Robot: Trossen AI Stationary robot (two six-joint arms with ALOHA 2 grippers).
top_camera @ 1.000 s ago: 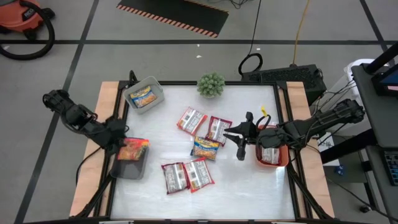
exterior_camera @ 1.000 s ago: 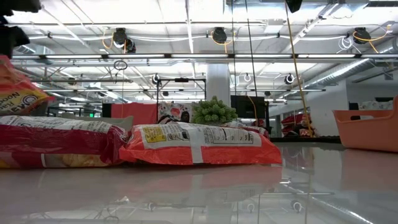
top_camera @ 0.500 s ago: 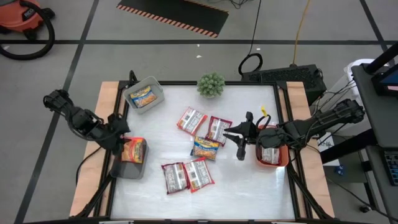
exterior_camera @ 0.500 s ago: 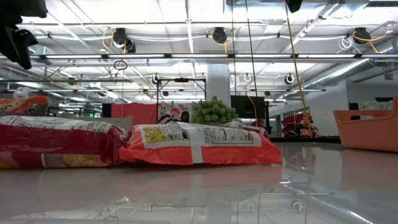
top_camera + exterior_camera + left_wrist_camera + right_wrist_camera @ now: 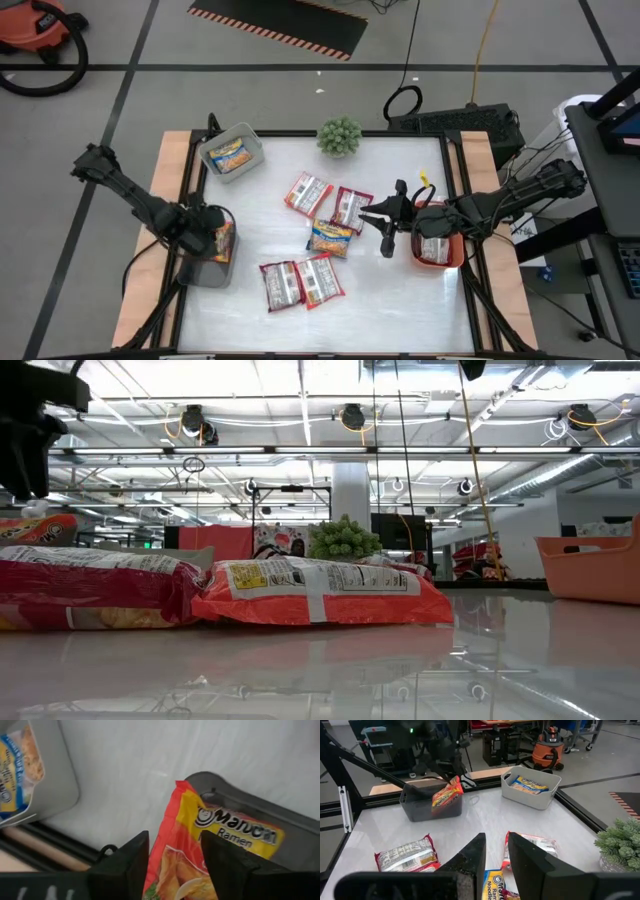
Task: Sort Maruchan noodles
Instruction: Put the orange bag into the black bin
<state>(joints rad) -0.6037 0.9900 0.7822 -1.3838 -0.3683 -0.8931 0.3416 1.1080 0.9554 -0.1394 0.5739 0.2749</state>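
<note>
My left gripper [image 5: 212,238] is at the table's left over a dark grey bin [image 5: 203,268], closing on an orange-red Maruchan packet [image 5: 220,827]. In the right wrist view that packet [image 5: 447,795] sticks up out of the bin [image 5: 427,806]. My right gripper [image 5: 385,228] hovers open, with nothing in it, right of the loose packets. Two red-and-white packets [image 5: 307,193] [image 5: 350,207] and a yellow-and-blue one [image 5: 331,237] lie flat mid-table. Two more red-and-white packets [image 5: 300,283] lie nearer the front. My left gripper has the orange-red packet's upper end [image 5: 170,870] between its two fingers [image 5: 127,865]. They come from above, slanting steeply down. The packet stands tilted on edge, its printed lower end [image 5: 235,832] down inside the dark bin. Whether that end rests on the bin's floor is hidden.
A light grey bin [image 5: 248,140] with a yellow packet stands at the far left. An orange bin [image 5: 438,262] holding a red-and-white packet is at the right, beside my right gripper. A potted plant [image 5: 339,135] stands at the far edge.
My left gripper has gone toward the table's right and down over the dark bin, tipping to point more steeply down. The orange-red packet has turned from lying broad above the bin to standing on edge in it.
</note>
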